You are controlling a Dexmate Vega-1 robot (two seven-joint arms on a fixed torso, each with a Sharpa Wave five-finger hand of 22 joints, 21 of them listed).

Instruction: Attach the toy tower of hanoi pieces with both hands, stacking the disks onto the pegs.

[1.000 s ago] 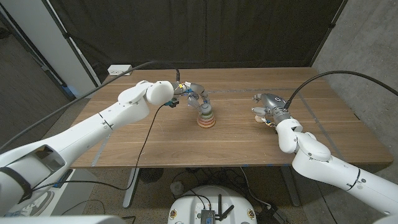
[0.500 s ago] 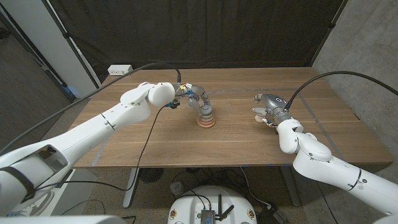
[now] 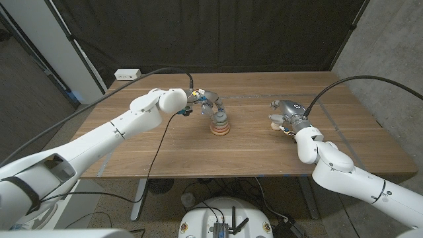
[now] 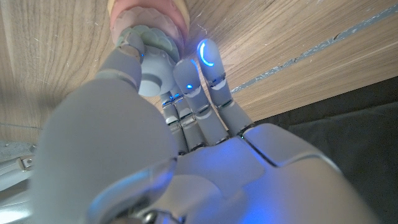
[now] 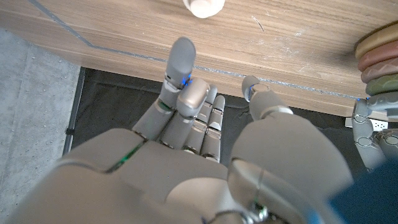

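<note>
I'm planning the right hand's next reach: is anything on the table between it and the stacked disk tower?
Nothing visible: bare wooden table lies between the right robot hand and the pastel stacked-disk tower. The left robot hand grips the tower's top from the far side.

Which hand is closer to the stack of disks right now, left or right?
Left. The left hand has its fingers at the top of the disk stack; the right hand sits well off to the stack's right, apart from it.

head: high, looking down over table (image 3: pixel 251 142) | wrists: close behind each hand | shared: disk stack (image 3: pixel 219 123)
</note>
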